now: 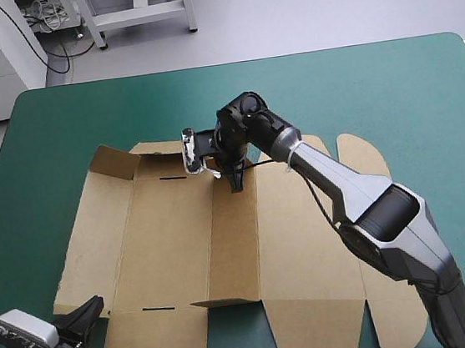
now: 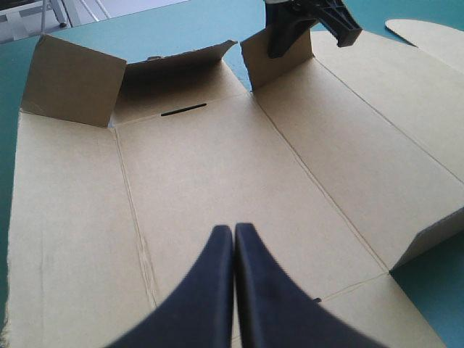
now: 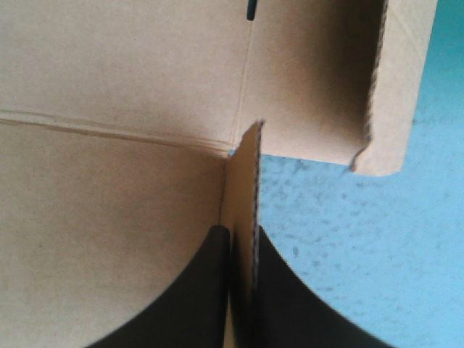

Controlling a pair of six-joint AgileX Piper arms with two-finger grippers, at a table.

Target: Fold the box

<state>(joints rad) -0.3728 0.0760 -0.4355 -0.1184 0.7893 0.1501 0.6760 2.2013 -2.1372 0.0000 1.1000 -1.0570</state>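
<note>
right gripper (image 1: 235, 182): fingers pinching upright flap (image 3: 243, 181), upper centre
left gripper (image 1: 95, 307): fingers pressed together, empty, lower left
box (image 1: 164, 240): mostly flat, centre-left on table (image 1: 426, 101)
risk: flap slips or tears; unpinned sheet drags

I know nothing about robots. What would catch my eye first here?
A large brown box, mostly a flat cut sheet, covers the middle of the teal-green table. The right gripper is pinched shut on an upright flap at the sheet's far edge. The left gripper, its fingers together, sits at the near left corner.
</note>
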